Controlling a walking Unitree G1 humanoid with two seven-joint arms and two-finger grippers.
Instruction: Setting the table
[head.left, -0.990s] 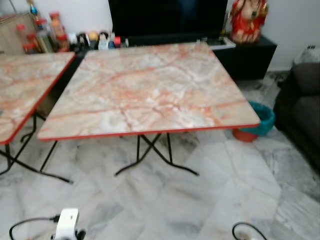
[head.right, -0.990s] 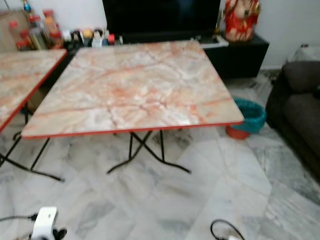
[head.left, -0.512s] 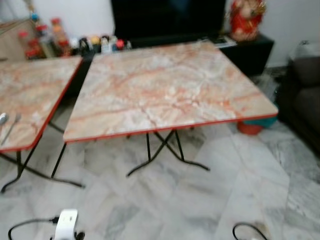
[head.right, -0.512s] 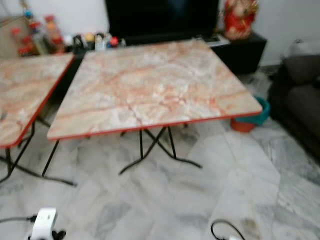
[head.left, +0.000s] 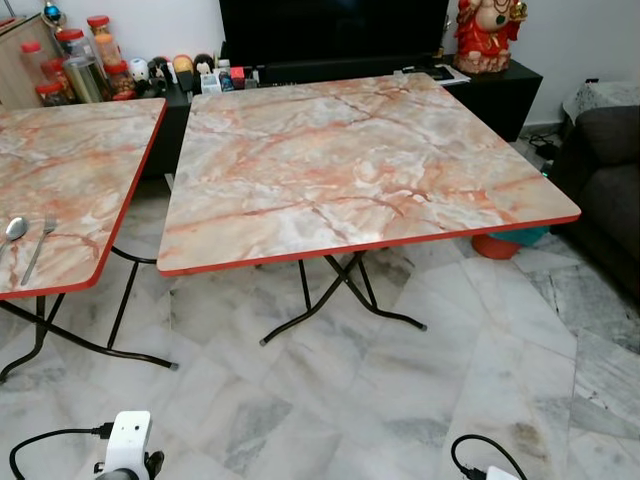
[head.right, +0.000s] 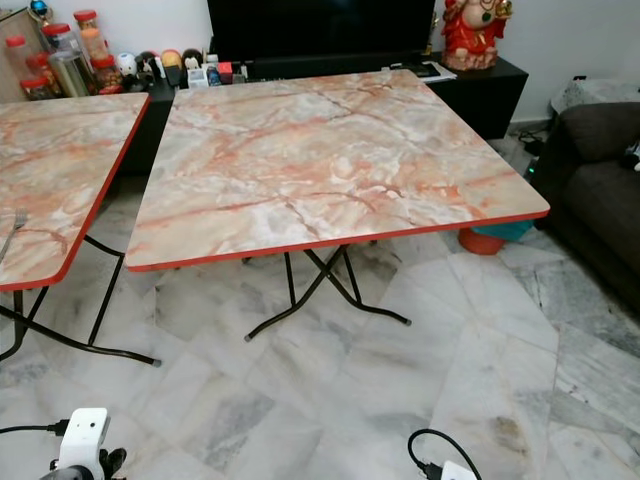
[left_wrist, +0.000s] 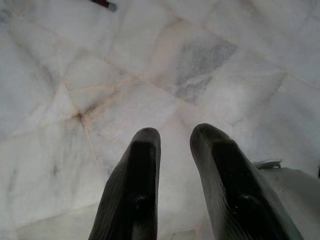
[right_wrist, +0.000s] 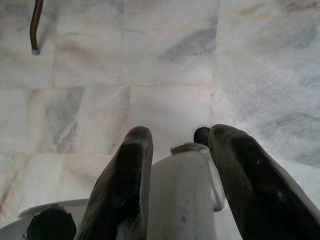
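Cutlery lies at nine o'clock: a metal spoon (head.left: 13, 231) and slim fork (head.left: 38, 250), long axes running toward twelve, on the left marble-patterned, red-edged table (head.left: 70, 170). A square matching table (head.left: 350, 160) stands centre. Left claw (left_wrist: 173, 137) hangs parted over marble floor (head.left: 400, 400); right claw (right_wrist: 175, 137) likewise, fingers spread.

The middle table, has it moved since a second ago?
No. The table keeps its place against the TV stand and floor tiles; the camera shifted.
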